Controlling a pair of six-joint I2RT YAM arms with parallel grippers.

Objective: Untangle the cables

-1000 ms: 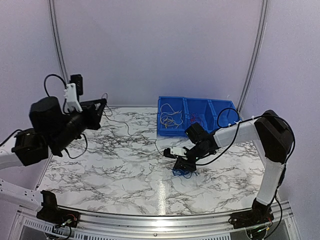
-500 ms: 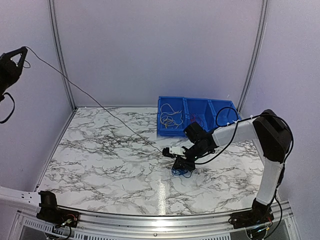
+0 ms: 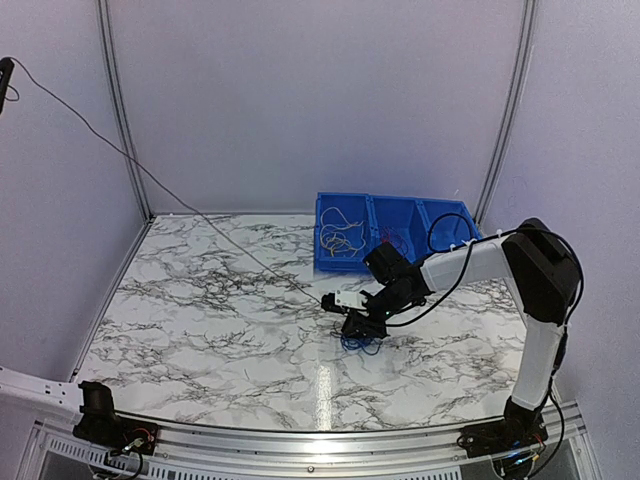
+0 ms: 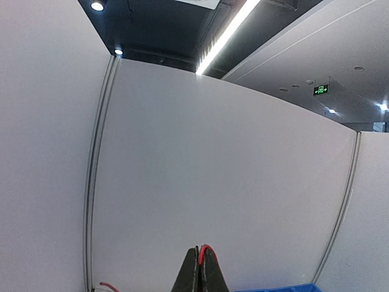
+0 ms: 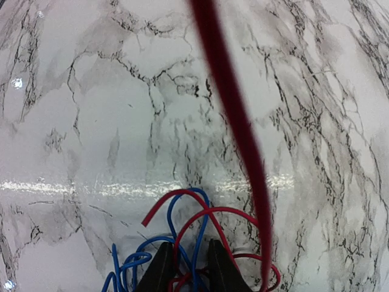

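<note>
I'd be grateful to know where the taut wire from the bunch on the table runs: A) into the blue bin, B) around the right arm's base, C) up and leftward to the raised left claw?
C: the taut wire climbs from the bunch to the overhead view's upper left edge, where the left claw pinches a red wire.

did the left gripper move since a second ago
Yes. In the top view the left gripper rose up and left, away from the blue bins, drawing a red cable taut.
</note>
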